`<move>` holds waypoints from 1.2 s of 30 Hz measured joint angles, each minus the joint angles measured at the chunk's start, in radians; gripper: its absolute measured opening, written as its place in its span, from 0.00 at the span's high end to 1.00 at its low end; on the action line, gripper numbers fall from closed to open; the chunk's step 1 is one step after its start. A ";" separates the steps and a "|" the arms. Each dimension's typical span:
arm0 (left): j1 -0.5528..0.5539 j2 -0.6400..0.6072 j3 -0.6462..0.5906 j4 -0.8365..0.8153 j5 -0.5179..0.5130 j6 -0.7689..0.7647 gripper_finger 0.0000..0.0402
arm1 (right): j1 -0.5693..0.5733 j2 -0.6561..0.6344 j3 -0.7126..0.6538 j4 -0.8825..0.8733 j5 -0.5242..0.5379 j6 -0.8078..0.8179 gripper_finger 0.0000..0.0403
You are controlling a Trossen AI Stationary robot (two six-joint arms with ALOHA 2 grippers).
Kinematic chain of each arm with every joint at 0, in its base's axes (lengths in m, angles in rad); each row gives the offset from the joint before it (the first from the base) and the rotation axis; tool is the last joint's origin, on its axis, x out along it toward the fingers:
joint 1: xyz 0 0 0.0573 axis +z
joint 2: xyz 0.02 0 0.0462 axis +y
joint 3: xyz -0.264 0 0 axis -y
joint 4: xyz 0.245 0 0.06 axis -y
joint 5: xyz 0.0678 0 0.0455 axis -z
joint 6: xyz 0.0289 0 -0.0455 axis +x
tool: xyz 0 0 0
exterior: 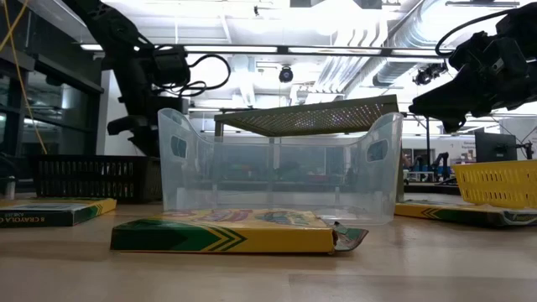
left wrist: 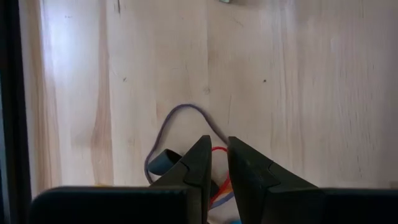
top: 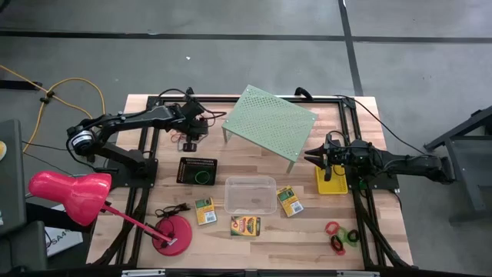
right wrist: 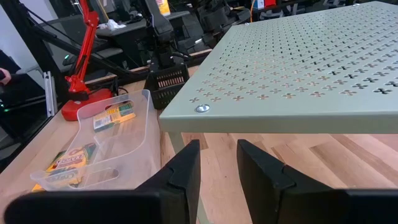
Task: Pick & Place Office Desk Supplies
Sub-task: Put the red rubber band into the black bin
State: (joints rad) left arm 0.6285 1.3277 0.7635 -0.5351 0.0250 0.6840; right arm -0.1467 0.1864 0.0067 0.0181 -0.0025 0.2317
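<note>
left gripper point(left wrist: 216, 163): over the bare wood behind the mesh tray point(top: 197, 170), jaws drawn narrow with only a slit between them, tips low over a heap of rubber bands point(left wrist: 186, 134); whether a band is actually pinched i cannot tell. the narrow set suits something this thin.
bands: a purple loop and a red strand lie on the wood right at the fingertips, probably the item in hand for this step.
right gripper point(right wrist: 217, 165): above the yellow basket point(top: 331, 185), jaws part open with nothing between them, pointing at the green shelf point(top: 270, 123); it looks to be waiting.
tub point(top: 250, 195): mid-table, empty as far as shows, likely one of the drop places.
boxes point(top: 245, 226): three lie flat round the tub, not yet moved.
rings point(top: 338, 235): red, green and black, on the wood in front of the right arm, well apart from either gripper.
tray: holds one green ring point(top: 202, 178), near the left gripper, so a short carry if the bands go there.
risk: a thin band may slip the tips.
</note>
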 joint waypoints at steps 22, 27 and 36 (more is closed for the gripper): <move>0.077 0.168 0.187 -0.232 0.088 0.063 0.88 | 0.000 0.000 0.000 0.000 0.000 0.000 0.77; 0.075 0.260 0.248 -0.287 0.109 0.079 0.88 | 0.000 0.000 0.000 0.000 0.000 0.000 0.77; 0.075 0.280 0.248 -0.287 0.097 0.071 0.88 | 0.000 0.000 0.000 0.000 0.000 0.000 0.77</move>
State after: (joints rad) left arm 0.7033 1.6077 1.0115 -0.8223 0.1219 0.7551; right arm -0.1468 0.1862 0.0067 0.0181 -0.0029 0.2317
